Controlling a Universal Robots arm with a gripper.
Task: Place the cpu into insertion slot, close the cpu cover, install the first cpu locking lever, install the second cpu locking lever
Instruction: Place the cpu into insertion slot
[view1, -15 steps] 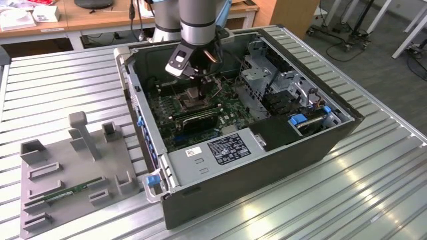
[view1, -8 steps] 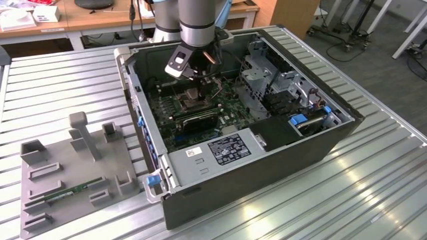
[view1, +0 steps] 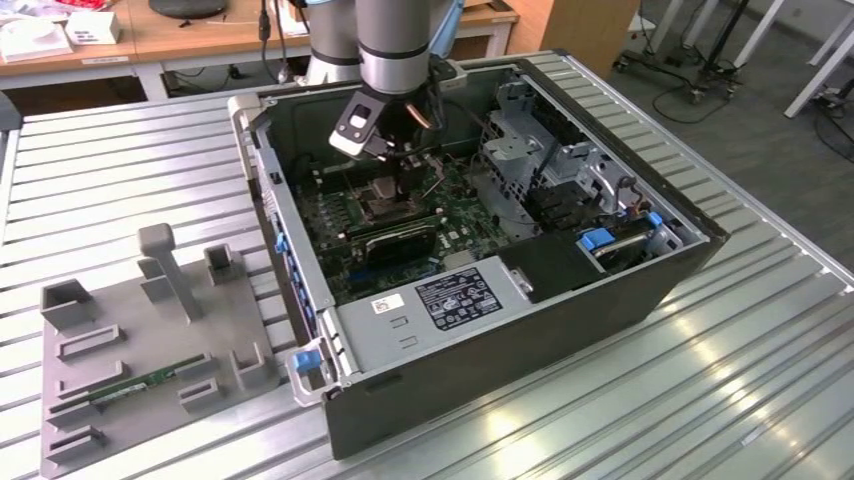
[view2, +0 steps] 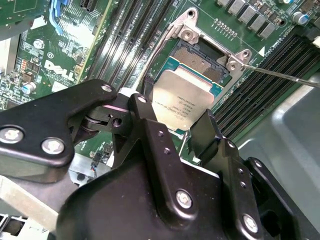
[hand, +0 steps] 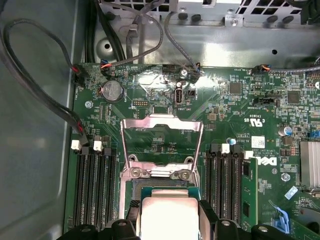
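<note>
Second wrist view puts the chip (view2: 182, 100) between the two black fingers (view2: 150, 132), which are closed on its opposite edges and carry nothing else. It hangs at the socket (view2: 200, 52) and covers most of the opening, with a strip of the dark contact bed showing past its far edge. Whether its underside touches the socket I cannot tell. It looks slightly skewed to the socket's silver rim, though the slanted camera may account for that.

That skew is the main worry. If the chip goes down out of square or shifted to one side, a corner could land on the fine contacts and bend them. It could also perch on the rim instead of lying flat. A grip on two thin edges leaves room for it to tip or slip on release.

First wrist view shows the cover plate (hand: 135, 123) swung back from the socket, with its hinge end just beside the chip. The fingers are close to that hinge, and a nudge could knock the plate down onto them. A thin lever (view2: 280, 75) juts out beside the socket. In the exterior view the arm (view1: 394, 40) reaches deep into the computer case (view1: 641, 290) on the slatted worktop (view1: 747, 380), where walls and cables (hand: 45, 90) leave little slack.
</note>
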